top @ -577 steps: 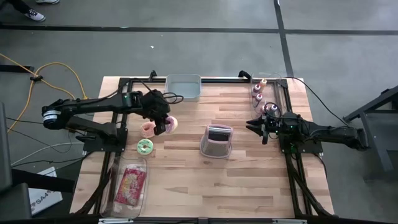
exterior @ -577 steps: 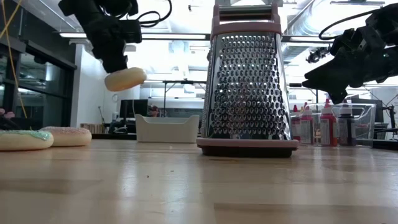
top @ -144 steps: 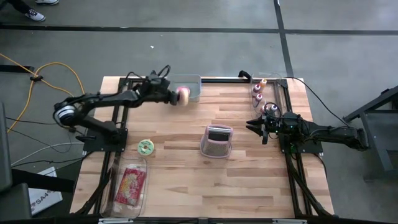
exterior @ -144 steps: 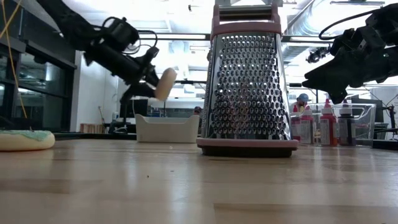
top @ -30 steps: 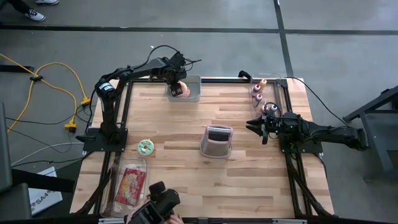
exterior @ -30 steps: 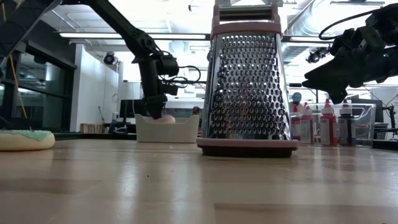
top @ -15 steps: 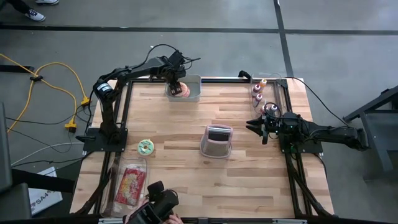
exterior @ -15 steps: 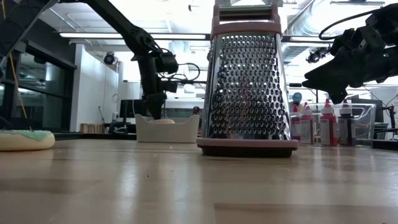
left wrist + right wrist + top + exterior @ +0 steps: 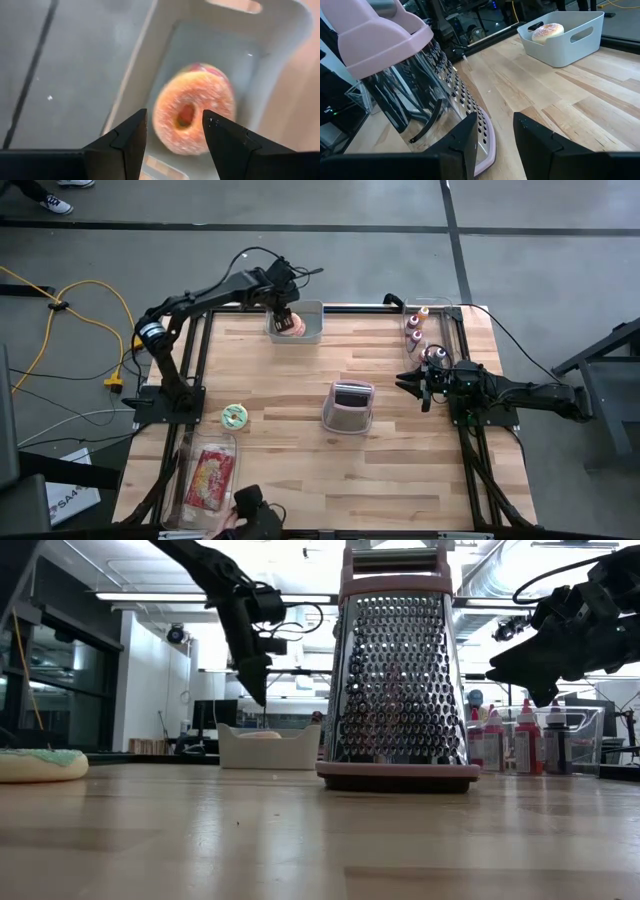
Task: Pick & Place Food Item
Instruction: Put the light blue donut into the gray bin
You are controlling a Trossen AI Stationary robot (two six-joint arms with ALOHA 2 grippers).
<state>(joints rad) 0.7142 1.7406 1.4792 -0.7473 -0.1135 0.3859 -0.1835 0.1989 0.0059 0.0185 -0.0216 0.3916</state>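
Lifting clear of the bin since a second ago, the left gripper (image 9: 287, 311) is now hanging above the pale grey plastic bin (image 9: 311, 332) at the table's far edge, its two dark fingers spread wide and gripping nothing. Across the wooden table (image 9: 300, 430), made of pale planks inside a black metal frame, the objects are sitting well apart. At the centre, a box grater (image 9: 396, 670) is standing upright, its perforated steel faces tapering upward between a pink base and a pink handle. Near the left front corner, a clear plastic tray (image 9: 209, 481) is holding a red packet. At the far right, a second clear container (image 9: 572, 740) is holding several squeeze bottles with red caps. Inside the grey bin, the pink donut (image 9: 192, 114), a sugared ring with a small hole, is lying on top of another donut, directly below the spread fingers. On the table's left side, a round donut with green icing (image 9: 234, 415) is lying alone on the wood. At the right edge, the right gripper (image 9: 420, 387) is waiting with its fingers drawn close together and nothing between them. A person's hand with a dark device (image 9: 256, 523) is showing at the front edge.
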